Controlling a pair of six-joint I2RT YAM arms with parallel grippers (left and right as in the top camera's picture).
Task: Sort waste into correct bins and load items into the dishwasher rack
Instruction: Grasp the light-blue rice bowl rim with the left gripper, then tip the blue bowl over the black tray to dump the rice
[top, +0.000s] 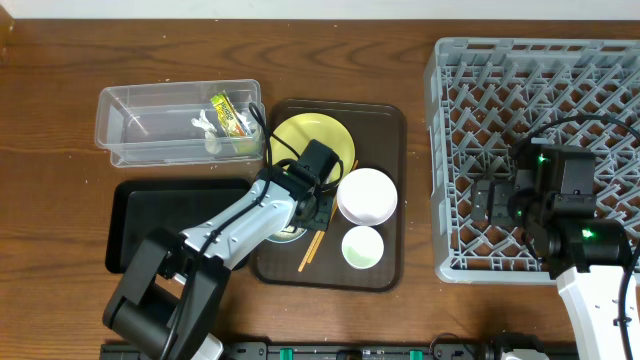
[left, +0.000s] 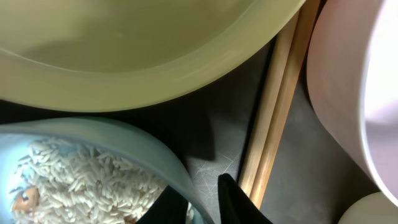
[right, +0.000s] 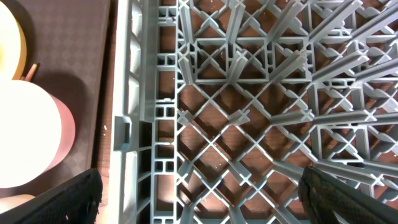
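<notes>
My left gripper is down on the brown serving tray, its black fingers either side of the rim of the light blue bowl, one inside, one outside, pinching it. Whitish rice lies in that bowl. The yellow plate is just beyond, and the wooden chopsticks lie to the right. The white bowl and small cup sit further right on the tray. My right gripper hangs open and empty over the grey dishwasher rack, near its left wall.
The clear tub at the back left holds the yellow-green wrapper and a white scrap. The black tray lies in front of it. The brown serving tray sits between the bins and the rack.
</notes>
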